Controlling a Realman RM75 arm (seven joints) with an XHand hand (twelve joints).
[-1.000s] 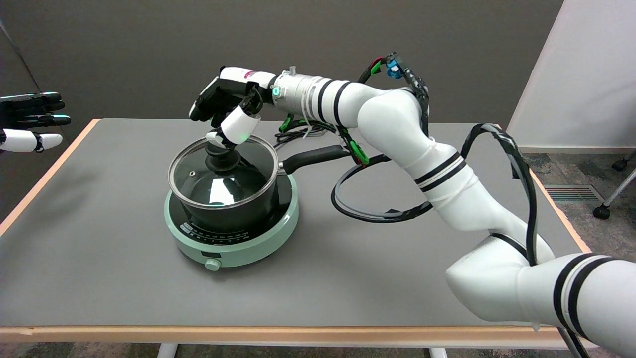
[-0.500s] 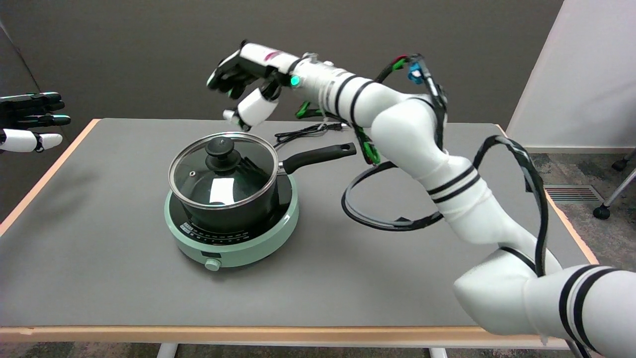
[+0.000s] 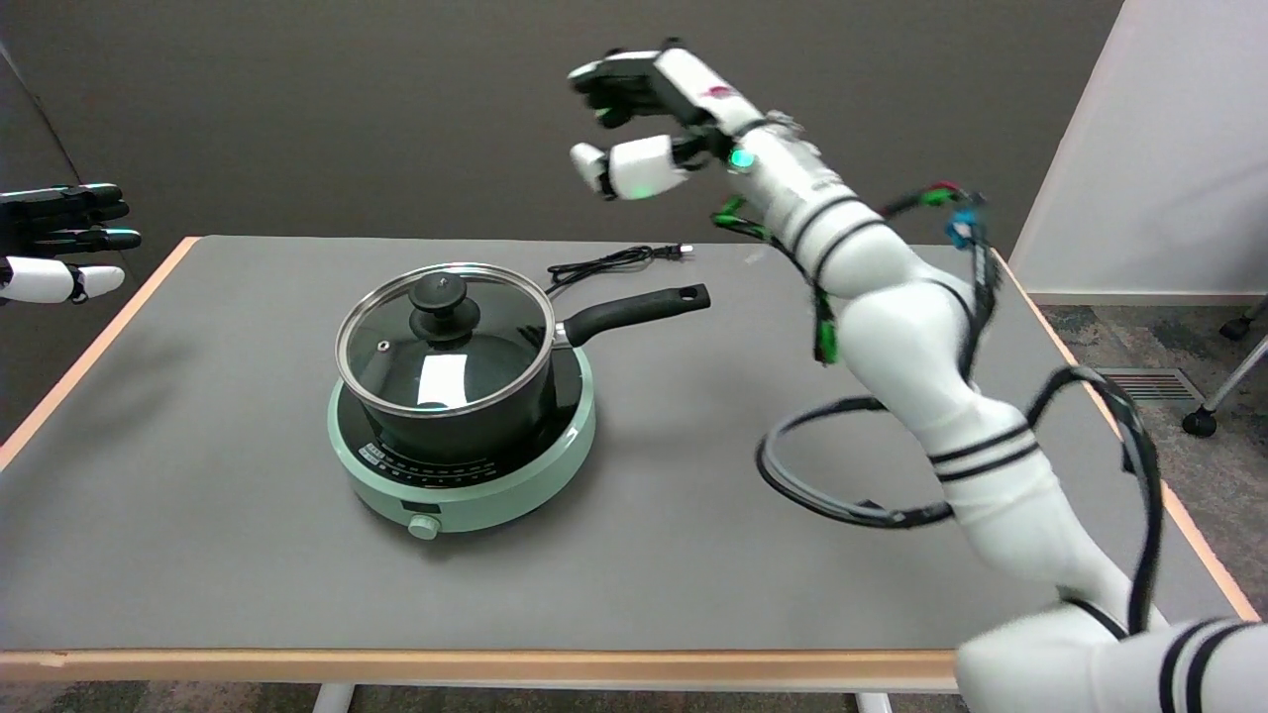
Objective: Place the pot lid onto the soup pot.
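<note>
A glass pot lid [image 3: 401, 356] with a black knob [image 3: 445, 297] lies flat on the rim of the black soup pot [image 3: 475, 421]. The pot's long black handle [image 3: 634, 309] points to the right. My right hand [image 3: 639, 124] hangs high in the air, up and to the right of the pot, well clear of the lid. Its fingers are apart and nothing is in them.
The pot stands on a round mint-green hotplate [image 3: 515, 490] on the grey table [image 3: 198, 555]. A black power cord [image 3: 609, 260] lies behind the pot. The idle left hand [image 3: 59, 243] stays at the upper left. Arm cables loop over the table at the right [image 3: 832, 495].
My right hand has let go of the lid's knob and has risen up and to the right, away from the pot. The lid stays on the pot.
</note>
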